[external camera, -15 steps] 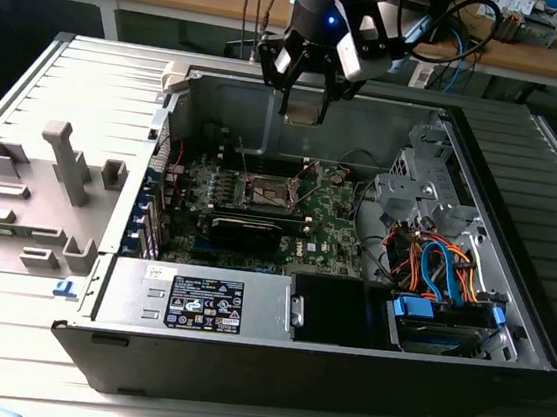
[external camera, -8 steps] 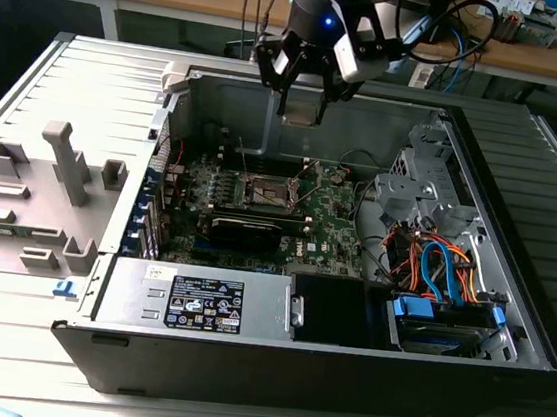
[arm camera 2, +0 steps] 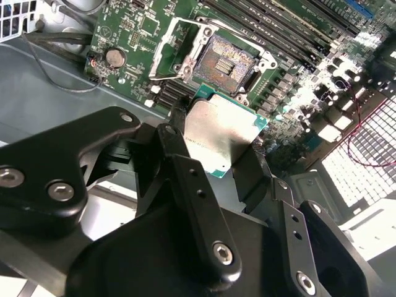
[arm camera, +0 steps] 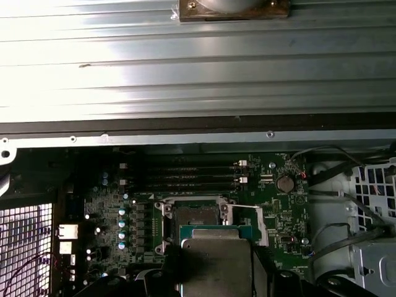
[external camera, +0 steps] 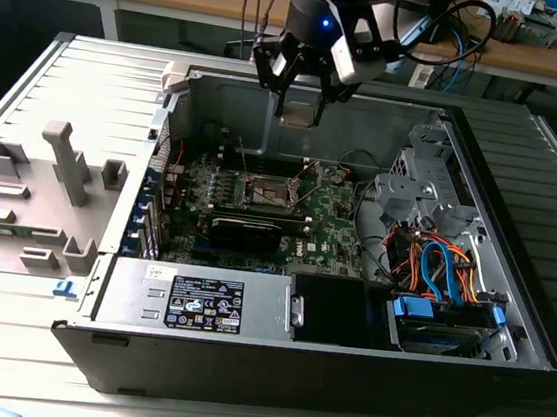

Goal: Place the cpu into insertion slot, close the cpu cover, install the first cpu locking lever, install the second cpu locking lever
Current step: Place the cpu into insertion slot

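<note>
tool (arm camera 2: 216, 141): black jointed metal, silver screws (arm camera 2: 223, 252) | wrist (external camera: 322, 2): blue light (external camera: 325, 23), black cables (external camera: 485, 31)

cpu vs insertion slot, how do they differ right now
Pose: the cpu hangs clamped in the gripper above the green motherboard; the insertion slot sits fixed on it. Look: the cpu has a pale grey metal top with a green edge; the insertion slot is dark, ringed by silver metal. State: the cpu is not seated; the insertion slot is empty. Both are square and similar in width.
</note>
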`<state>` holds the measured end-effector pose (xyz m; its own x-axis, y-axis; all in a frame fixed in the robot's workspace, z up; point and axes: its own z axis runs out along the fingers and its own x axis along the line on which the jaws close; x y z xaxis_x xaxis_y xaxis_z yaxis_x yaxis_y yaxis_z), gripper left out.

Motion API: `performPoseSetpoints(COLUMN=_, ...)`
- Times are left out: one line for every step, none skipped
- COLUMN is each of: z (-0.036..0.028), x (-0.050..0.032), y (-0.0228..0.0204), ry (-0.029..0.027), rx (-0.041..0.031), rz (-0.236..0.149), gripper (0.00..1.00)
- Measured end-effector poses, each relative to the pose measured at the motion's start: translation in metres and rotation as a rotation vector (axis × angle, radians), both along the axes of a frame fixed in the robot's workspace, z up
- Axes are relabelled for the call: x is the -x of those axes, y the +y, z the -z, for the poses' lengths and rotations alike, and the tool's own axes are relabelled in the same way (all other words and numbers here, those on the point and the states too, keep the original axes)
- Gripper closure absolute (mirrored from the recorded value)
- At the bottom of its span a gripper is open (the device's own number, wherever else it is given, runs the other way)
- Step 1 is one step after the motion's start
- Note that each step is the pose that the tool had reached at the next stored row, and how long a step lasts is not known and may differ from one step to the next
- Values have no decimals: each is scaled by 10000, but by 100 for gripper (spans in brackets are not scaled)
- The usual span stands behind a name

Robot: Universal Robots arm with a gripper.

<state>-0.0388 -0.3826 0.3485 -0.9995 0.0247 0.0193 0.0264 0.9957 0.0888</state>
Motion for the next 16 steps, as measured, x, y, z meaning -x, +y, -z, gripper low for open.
performPoseSetpoints(z=4, x=2, y=0, ry=-1, rx=0, rz=1, gripper=45)
performPoseSetpoints(z=8, x=5, y=0, ry=0, rx=0, rz=2, gripper=45)
performPoseSetpoints(z=12, x=7, y=0, ry=0, rx=0, rz=2, gripper=45)
performPoseSetpoints(z=17, x=9, y=0, ry=-1, rx=0, rz=1, gripper=45)
performPoseSetpoints(z=23, x=12, y=0, ry=-1, rx=0, rz=1, gripper=45)
performPoseSetpoints(z=28, x=15, y=0, ry=0, rx=1, rz=1, gripper=45)
performPoseSetpoints(z=34, x=20, y=0, ry=0, rx=1, rz=1, gripper=45)
performPoseSetpoints(z=37, x=24, y=0, ry=0, rx=2, rz=1, gripper=45)
performPoseSetpoints(z=43, x=29, y=0, ry=0, rx=1, rz=1, gripper=45)
performPoseSetpoints(z=48, x=33, y=0, ry=0, rx=0, rz=0, gripper=45)
performPoseSetpoints(z=54, x=40, y=0, ry=0, rx=3, rz=0, gripper=45)
performPoseSetpoints(z=58, x=44, y=0, ry=0, rx=6, rz=0, gripper=45)
performPoseSetpoints(z=64, x=51, y=0, ry=0, rx=12, rz=-2, gripper=45)
performPoseSetpoints(z=67, x=54, y=0, ry=0, rx=21, rz=-5, gripper=45)
performPoseSetpoints(z=71, x=58, y=0, ry=0, rx=54, rz=-8, gripper=45)
performPoseSetpoints(z=73, x=60, y=-1, ry=0, rx=91, rz=-12, gripper=45)
